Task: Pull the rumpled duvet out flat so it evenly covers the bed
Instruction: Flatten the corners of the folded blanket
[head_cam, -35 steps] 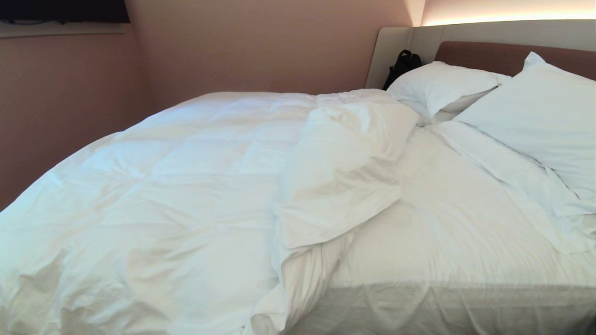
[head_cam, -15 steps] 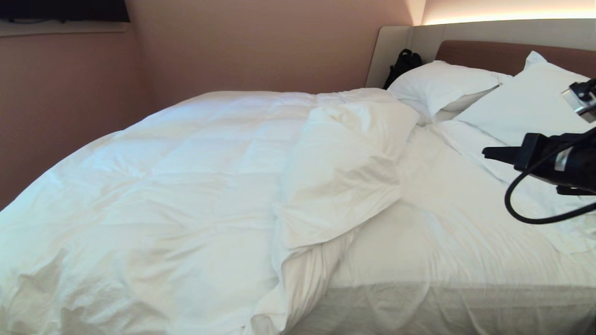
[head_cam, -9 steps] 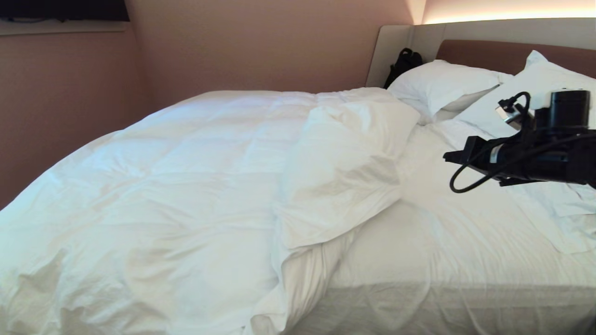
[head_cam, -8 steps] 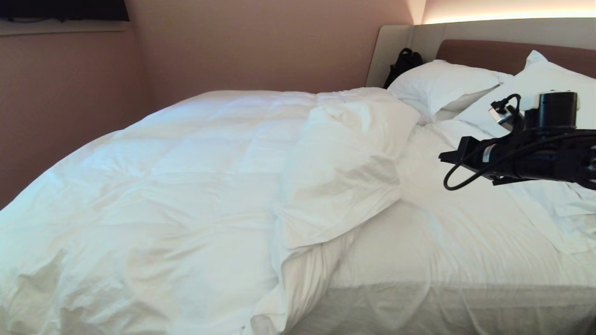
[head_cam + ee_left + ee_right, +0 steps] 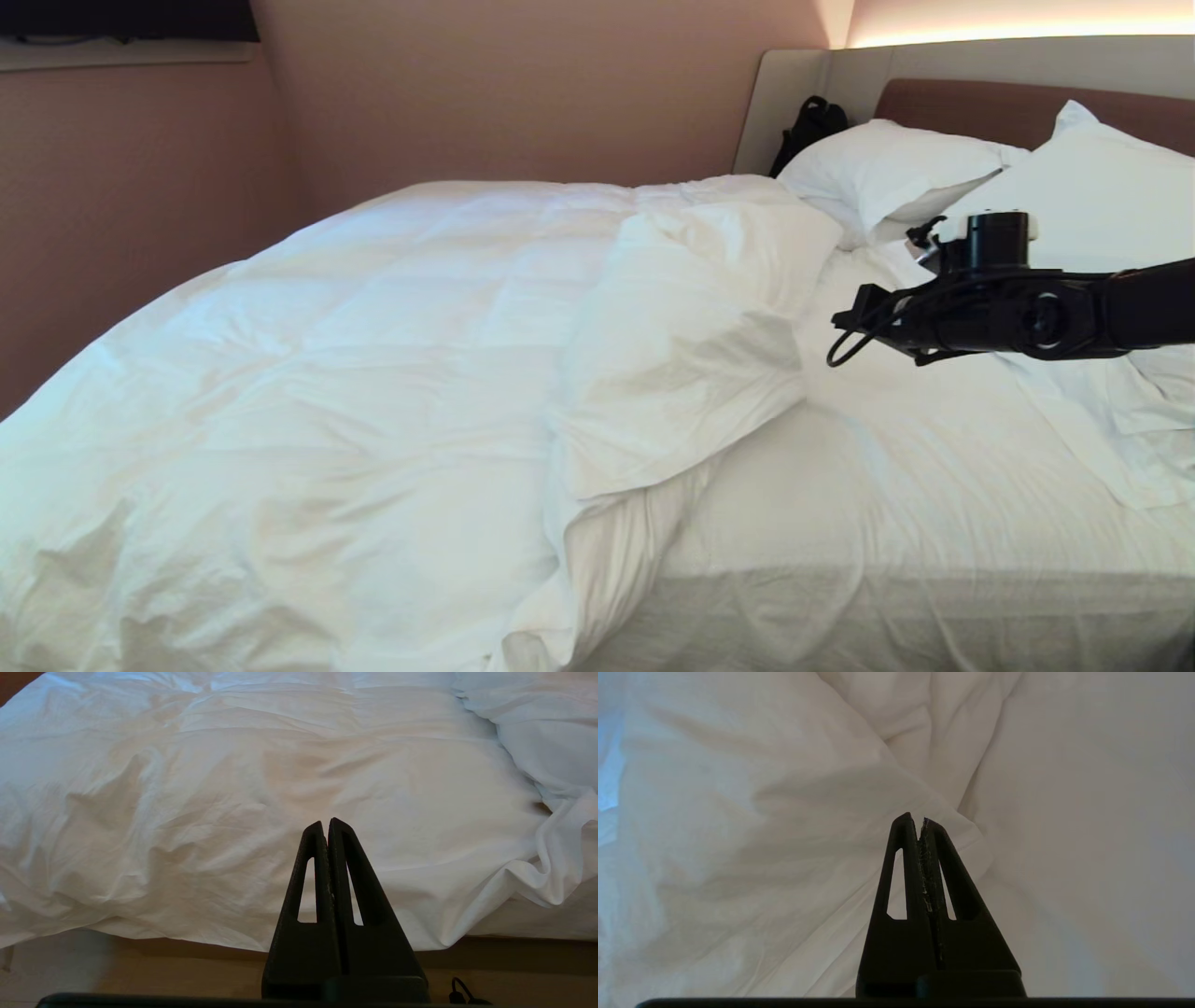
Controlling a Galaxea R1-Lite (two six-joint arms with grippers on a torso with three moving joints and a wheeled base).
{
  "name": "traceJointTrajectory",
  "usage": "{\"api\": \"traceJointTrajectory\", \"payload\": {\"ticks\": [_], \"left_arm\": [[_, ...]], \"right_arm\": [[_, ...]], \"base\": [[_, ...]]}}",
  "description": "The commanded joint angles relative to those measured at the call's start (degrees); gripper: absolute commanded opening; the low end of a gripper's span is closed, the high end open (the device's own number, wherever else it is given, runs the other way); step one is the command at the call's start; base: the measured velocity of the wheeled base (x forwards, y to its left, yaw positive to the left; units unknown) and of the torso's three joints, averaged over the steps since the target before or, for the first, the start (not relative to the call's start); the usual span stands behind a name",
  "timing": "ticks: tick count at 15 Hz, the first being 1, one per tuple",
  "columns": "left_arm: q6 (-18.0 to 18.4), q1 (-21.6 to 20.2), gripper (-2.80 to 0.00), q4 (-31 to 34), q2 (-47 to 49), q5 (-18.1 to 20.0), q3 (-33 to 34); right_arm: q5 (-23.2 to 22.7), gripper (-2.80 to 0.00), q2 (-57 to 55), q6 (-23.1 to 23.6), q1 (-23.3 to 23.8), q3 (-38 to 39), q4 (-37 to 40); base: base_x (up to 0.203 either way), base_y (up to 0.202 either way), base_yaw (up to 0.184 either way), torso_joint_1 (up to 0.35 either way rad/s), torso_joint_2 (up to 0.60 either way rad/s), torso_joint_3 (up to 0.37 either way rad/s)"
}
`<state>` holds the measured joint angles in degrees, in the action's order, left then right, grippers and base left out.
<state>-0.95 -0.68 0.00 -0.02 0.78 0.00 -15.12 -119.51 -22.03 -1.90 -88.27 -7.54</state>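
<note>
The white puffy duvet (image 5: 373, 355) covers the left part of the bed, and its right edge is folded back in a rumpled flap (image 5: 691, 345). To the right of the flap the bed's bare sheet (image 5: 915, 504) shows. My right gripper (image 5: 840, 320) reaches in from the right, level above the sheet and just short of the flap. Its fingers are shut and hold nothing. In the right wrist view the gripper (image 5: 919, 820) points at the flap's edge (image 5: 952, 812). My left gripper (image 5: 327, 822) is shut and empty, low before the duvet (image 5: 233, 788) that hangs over the bed's near side.
Two white pillows (image 5: 887, 173) (image 5: 1102, 187) lean at the brown headboard (image 5: 990, 107). A black bag (image 5: 810, 126) sits in the corner behind them. A pink wall (image 5: 140, 205) runs along the far left side. Brown floor (image 5: 140, 970) lies below the duvet's hem.
My right arm has come into view from the right and stretched leftwards over the bare sheet towards the folded flap. The duvet and pillows have not moved.
</note>
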Motion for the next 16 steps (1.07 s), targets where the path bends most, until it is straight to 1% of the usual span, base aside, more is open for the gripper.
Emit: {"api": "traceJointTrajectory", "payload": {"ticks": [1,3,5,7,8,12,15,16], "left_arm": [[-0.02,-0.02,-2.8,0.0,0.02,0.01,0.0],[-0.02,-0.02,-2.8,0.0,0.02,0.01,0.0],[-0.02,-0.02,-2.8,0.0,0.02,0.01,0.0],[-0.02,-0.02,-2.8,0.0,0.02,0.01,0.0],[-0.02,-0.02,-2.8,0.0,0.02,0.01,0.0],[-0.02,-0.02,-2.8,0.0,0.02,0.01,0.0],[-0.02,-0.02,-2.8,0.0,0.02,0.01,0.0],[-0.02,-0.02,-2.8,0.0,0.02,0.01,0.0]], "right_arm": [[-0.06,-2.8,-4.92,0.33,-1.0,-2.97,0.34],[-0.08,-2.8,-5.96,0.5,-1.67,-3.52,0.39],[-0.08,-2.8,-6.66,0.41,-3.5,-3.27,0.19],[-0.08,-2.8,-6.99,0.41,-3.81,-3.23,0.03],[-0.08,0.0,-7.23,0.41,-3.89,-3.31,-0.02],[0.09,0.0,-7.64,0.69,-4.43,-3.34,-0.02],[0.06,0.0,-8.19,2.4,-4.4,-3.32,-0.06],[-0.07,0.0,-9.57,3.89,-4.38,-3.23,-0.19]], "base": [[0.0,0.0,0.0,0.0,0.0,0.0],[0.0,0.0,0.0,0.0,0.0,0.0],[0.0,0.0,0.0,0.0,0.0,0.0],[0.0,0.0,0.0,0.0,0.0,0.0],[0.0,0.0,0.0,0.0,0.0,0.0],[0.0,0.0,0.0,0.0,0.0,0.0],[0.0,0.0,0.0,0.0,0.0,0.0],[0.0,0.0,0.0,0.0,0.0,0.0]]}}
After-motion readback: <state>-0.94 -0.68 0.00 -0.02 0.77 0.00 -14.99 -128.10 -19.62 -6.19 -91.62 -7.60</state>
